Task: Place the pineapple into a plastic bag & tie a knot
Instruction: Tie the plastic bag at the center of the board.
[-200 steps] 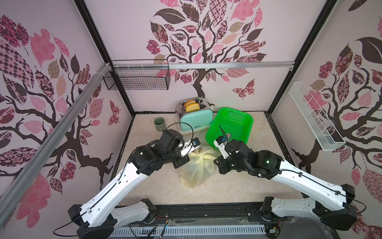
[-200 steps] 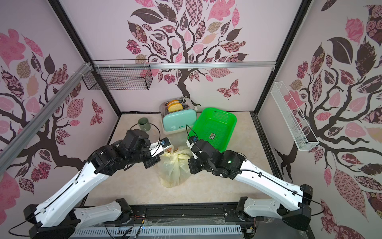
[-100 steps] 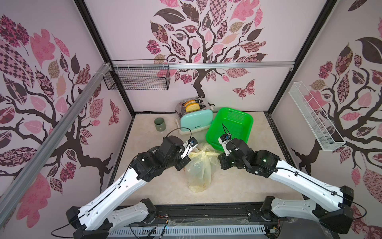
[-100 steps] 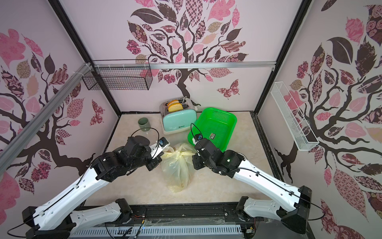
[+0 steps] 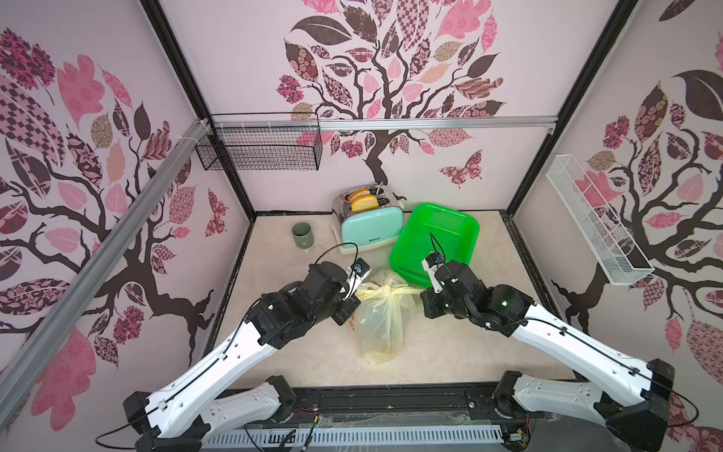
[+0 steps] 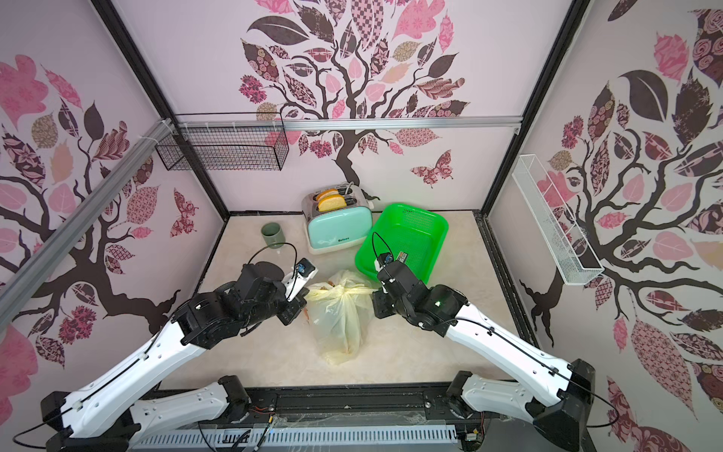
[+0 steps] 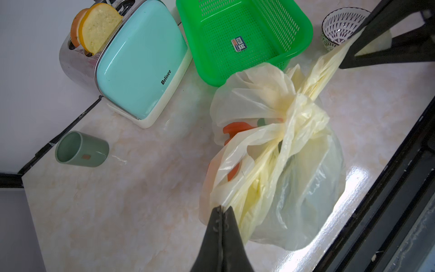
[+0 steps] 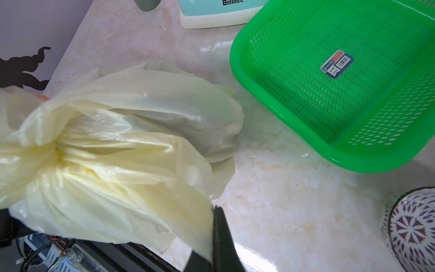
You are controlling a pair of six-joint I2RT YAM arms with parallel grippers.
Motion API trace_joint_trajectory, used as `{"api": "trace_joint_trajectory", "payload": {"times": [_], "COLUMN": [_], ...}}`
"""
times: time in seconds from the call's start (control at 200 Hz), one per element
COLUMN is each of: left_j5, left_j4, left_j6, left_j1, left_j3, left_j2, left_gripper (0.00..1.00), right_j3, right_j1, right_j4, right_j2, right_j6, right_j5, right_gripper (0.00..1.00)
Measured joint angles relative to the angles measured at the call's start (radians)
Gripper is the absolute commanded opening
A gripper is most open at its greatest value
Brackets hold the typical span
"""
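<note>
The pale-yellow plastic bag point(image 5: 381, 325) point(image 6: 340, 325) stands at the table's middle, with orange print showing on its side point(image 7: 235, 128). Its handles are drawn sideways into a bunched knot point(image 5: 385, 290) point(image 7: 294, 110) point(image 8: 54, 148) at the top. My left gripper point(image 5: 348, 307) point(image 7: 221, 208) is shut on the handle end left of the knot. To the knot's right, the right gripper point(image 5: 426, 305) point(image 8: 215, 208) is shut on the other handle end, which is stretched taut. The pineapple is hidden inside the bag.
A mint toaster point(image 5: 369, 229) holding bread slices and a green cup point(image 5: 301, 235) stand at the back. A green plastic basket point(image 5: 436, 242) lies just behind the right gripper. A patterned bowl point(image 8: 409, 226) sits under the right arm. A black rail point(image 5: 391, 399) edges the front.
The two grippers have drawn slightly apart, the right one moving right. The handles between them have pulled tighter and the bag hangs longer toward the front.
</note>
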Motion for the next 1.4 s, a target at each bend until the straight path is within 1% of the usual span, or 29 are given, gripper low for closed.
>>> {"api": "trace_joint_trajectory", "payload": {"times": [0.06,0.13,0.285,0.365,0.47,0.605,0.705,0.855,0.99,1.1,1.275,1.4], "left_j5": [0.004,0.040,0.194,0.240,0.232,0.167,0.122,0.084,0.082,0.084,0.124,0.190], "left_j4": [-0.013,-0.032,-0.084,-0.125,-0.210,-0.293,-0.300,-0.255,-0.187,-0.145,-0.076,0.026], "left_j6": [-0.010,-0.032,-0.148,-0.215,-0.271,-0.309,-0.322,-0.344,-0.364,-0.378,-0.387,-0.390], "left_j1": [-0.005,-0.006,-0.005,0.001,0.005,0.005,0.004,0.004,0.003,0.003,0.003,0.010], "left_j3": [0.013,0.060,0.244,0.318,0.372,0.382,0.354,0.217,0.111,0.056,0.001,-0.055], "left_j2": [0.002,0.006,0.066,0.122,0.172,0.180,0.171,0.100,0.022,-0.009,-0.024,-0.056], "left_gripper": [0.00,0.00,0.00,0.00,0.00,0.00,0.00,0.00,0.00,0.00,0.00,0.00], "right_j3": [-0.006,-0.006,-0.003,-0.003,-0.003,0.002,0.004,0.003,0.002,0.000,-0.004,-0.012], "right_j1": [-0.005,-0.011,-0.015,-0.015,-0.015,-0.014,-0.014,-0.014,-0.014,-0.015,-0.032,-0.063], "right_j4": [-0.002,-0.004,-0.003,-0.013,-0.035,-0.030,-0.022,-0.032,-0.043,-0.054,-0.077,-0.092], "right_j2": [0.002,0.013,0.063,0.069,0.060,0.046,0.047,0.047,0.052,0.063,0.062,0.031], "right_j6": [0.000,0.000,0.000,0.000,0.002,0.016,0.029,0.049,0.058,0.069,0.068,0.037], "right_j5": [-0.011,-0.031,-0.067,-0.064,-0.046,-0.027,-0.015,0.007,0.017,0.024,0.031,-0.011], "right_gripper": [0.00,0.00,0.00,0.00,0.00,0.00,0.00,0.00,0.00,0.00,0.00,0.00]}}
